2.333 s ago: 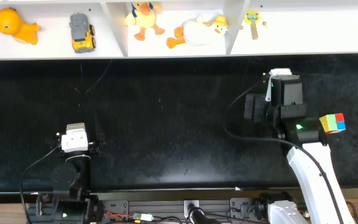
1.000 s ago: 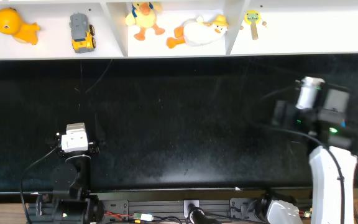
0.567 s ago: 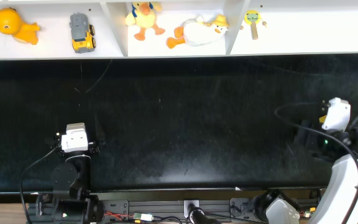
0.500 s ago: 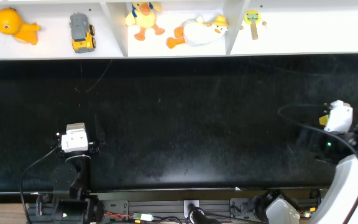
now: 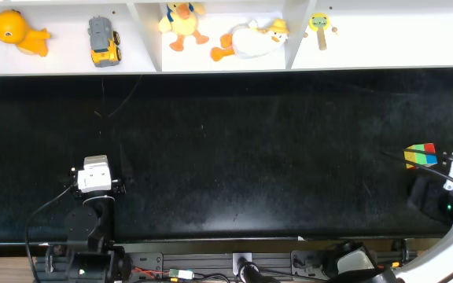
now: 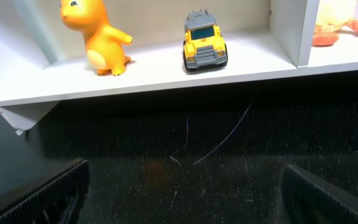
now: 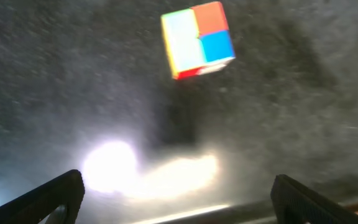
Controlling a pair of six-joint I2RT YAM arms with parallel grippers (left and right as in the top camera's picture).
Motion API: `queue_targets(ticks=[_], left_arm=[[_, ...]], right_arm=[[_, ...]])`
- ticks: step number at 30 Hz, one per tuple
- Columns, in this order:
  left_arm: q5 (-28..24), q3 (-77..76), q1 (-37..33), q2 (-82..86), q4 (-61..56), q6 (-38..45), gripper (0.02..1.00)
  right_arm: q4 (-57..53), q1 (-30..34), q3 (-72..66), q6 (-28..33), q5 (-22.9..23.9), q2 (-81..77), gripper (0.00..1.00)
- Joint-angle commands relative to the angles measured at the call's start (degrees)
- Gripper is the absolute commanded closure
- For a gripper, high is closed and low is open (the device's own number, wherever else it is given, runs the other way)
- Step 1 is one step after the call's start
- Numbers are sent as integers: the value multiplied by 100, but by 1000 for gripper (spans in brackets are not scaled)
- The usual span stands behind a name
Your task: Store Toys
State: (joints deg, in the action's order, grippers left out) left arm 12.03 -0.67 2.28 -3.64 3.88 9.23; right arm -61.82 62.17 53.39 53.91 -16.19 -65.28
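At 3 o'clock on the black mat (image 5: 226, 157), close to its edge: multicoloured cube (image 5: 421, 155), lying free, near the right gripper (image 7: 179, 183), spread wide with nothing in it. At 8 o'clock: left gripper (image 6: 185, 167), likewise wide and empty, facing the yellow truck (image 6: 204, 40) and orange figure (image 6: 95, 37) on the white shelf (image 6: 154, 65).

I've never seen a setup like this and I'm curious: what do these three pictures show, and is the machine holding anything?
Two robot arms stand at a black table. One picture looks down from above; the other two come from cameras on each arm's wrist. The left hand is open and empty, facing a white shelf with an orange toy figure and a yellow toy truck. The right hand is open too, near a colour cube lying on the table. Nothing is held.
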Motion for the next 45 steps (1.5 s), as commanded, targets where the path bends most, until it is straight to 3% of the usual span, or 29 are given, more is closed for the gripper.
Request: queue_targets(ticks=[1, 14, 21, 30, 45], left_arm=[[-57, 22, 42, 59, 7, 83, 23], [-57, 22, 42, 59, 7, 83, 20], [-57, 22, 42, 59, 7, 83, 20], [-57, 22, 42, 59, 7, 83, 20], [-57, 22, 42, 59, 7, 83, 20]], right_arm=[[365, 155, 166, 494, 153, -195, 3], [651, 0, 525, 1419, 247, -1086, 5], [614, -411, 942, 1534, 190, -1635, 5], [682, -1043, 968, 1110, 247, -1912, 7], [1316, -1038, 634, 813, 247, -2098, 3]])
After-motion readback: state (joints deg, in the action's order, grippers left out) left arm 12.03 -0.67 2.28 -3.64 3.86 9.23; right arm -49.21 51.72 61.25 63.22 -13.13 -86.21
